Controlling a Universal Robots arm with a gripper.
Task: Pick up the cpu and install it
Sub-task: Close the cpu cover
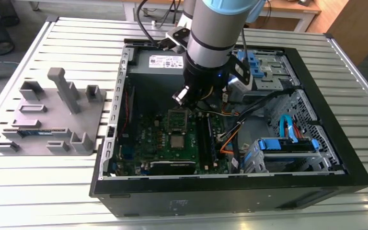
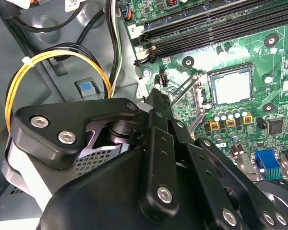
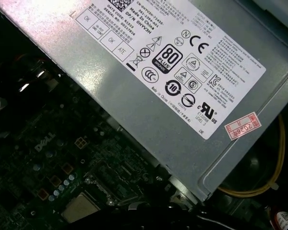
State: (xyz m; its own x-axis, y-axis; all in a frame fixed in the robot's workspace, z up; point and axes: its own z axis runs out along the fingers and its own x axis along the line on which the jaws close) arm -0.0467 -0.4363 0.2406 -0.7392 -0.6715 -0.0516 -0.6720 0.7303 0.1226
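The cpu (image 2: 232,88), a small flat square chip with a shiny silver-grey top, seems to lie in the socket of the green motherboard (image 2: 278,72), inside the open black computer case (image 1: 235,191) on the desk (image 1: 43,191). I count one cpu and one tool. The black tool (image 1: 185,97) hangs above the board, near the socket. It is shut, with nothing in it. I judge the chip to be light, stiff and fragile, and best taken by two opposite edges.

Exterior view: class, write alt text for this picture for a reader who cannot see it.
A robot arm's gripper hangs inside an open computer case lying on a slatted metal table, above the green motherboard, where the cpu sits in its socket. A grey fixture lies at the exterior view's left.
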